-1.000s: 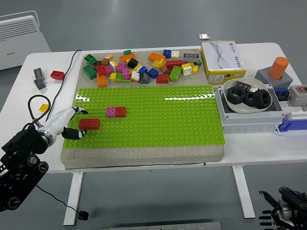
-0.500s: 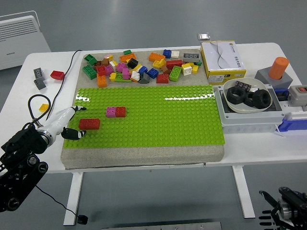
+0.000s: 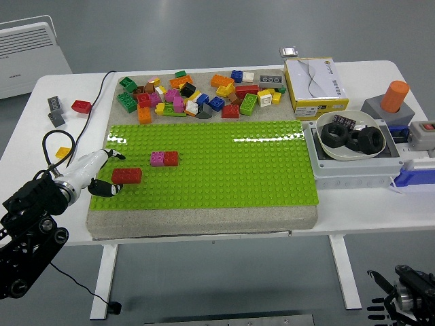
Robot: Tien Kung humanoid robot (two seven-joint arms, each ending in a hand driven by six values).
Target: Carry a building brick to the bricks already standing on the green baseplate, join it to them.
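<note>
My left hand [image 3: 102, 173] sits at the left edge of the green baseplate [image 3: 224, 170], fingers loosely parted around the red brick [image 3: 127, 176], thumb tip just at its left end; whether I truly pinch it, I cannot tell. That brick lies on the plate, a little apart from the two joined bricks [image 3: 165, 158], one pink and one red. The loose brick pile [image 3: 197, 95] behind the plate is too jumbled to count. Two grey bricks [image 3: 55, 111], one red and one yellow lie off to the left. My right hand [image 3: 397, 299] shows only partly at the bottom corner, below the table; its fingers are unreadable.
</note>
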